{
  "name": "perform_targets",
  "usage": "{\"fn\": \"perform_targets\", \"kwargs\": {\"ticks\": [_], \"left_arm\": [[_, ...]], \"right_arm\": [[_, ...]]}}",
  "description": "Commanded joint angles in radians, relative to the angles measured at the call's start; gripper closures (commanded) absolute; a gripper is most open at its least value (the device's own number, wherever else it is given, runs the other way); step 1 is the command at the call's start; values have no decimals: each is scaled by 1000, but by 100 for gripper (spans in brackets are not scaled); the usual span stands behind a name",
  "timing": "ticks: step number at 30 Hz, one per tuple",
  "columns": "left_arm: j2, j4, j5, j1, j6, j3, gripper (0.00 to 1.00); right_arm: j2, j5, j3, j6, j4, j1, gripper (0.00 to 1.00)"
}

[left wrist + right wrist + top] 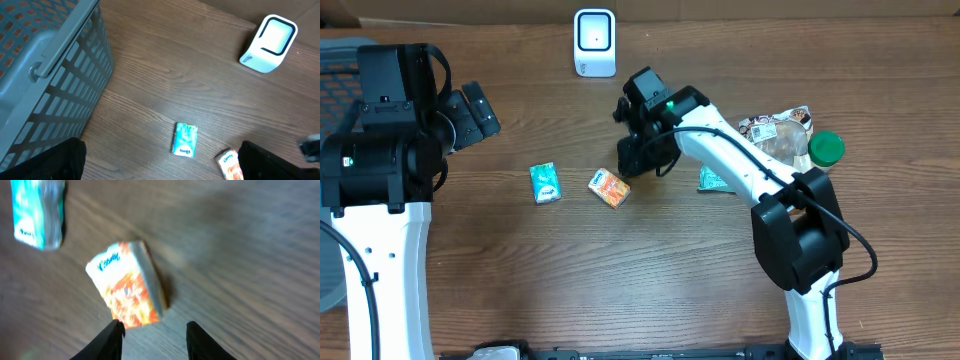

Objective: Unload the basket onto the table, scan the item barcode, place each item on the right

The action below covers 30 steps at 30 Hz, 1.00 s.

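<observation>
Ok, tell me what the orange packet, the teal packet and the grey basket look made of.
Small orange printed tissue packet: likely soft plastic film; soft edges, puffy faces.
Teal tissue packet: probably soft plastic film; puffy shape.
Grey lattice basket: matte moulded plastic; rigid grid walls.

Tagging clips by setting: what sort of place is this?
Probably a mock shop-checkout bench: a white barcode scanner on the wooden table, an orange packet and a teal tissue pack lying loose, and a grey basket at the edge.
</observation>
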Motion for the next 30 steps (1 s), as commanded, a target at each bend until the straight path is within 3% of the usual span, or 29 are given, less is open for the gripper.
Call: {"fn": "perform_targets", "kwargs": {"ticks": [1,10,22,25,30], "left_arm": [[-9,4,-11,4,22,8,0],[-9,4,-11,4,22,8,0],[-9,4,-11,4,22,8,0],[-9,4,-11,4,22,8,0],[-9,4,-11,4,22,8,0]], "right_arm": [[24,-87,-43,-48,18,17,62],[106,-109,-54,-29,68,28,62],[131,-130,-53,117,101,27,96],[112,-260,-50,130,107,17,96],[-15,-768,-50,119,172,-82,96]]}}
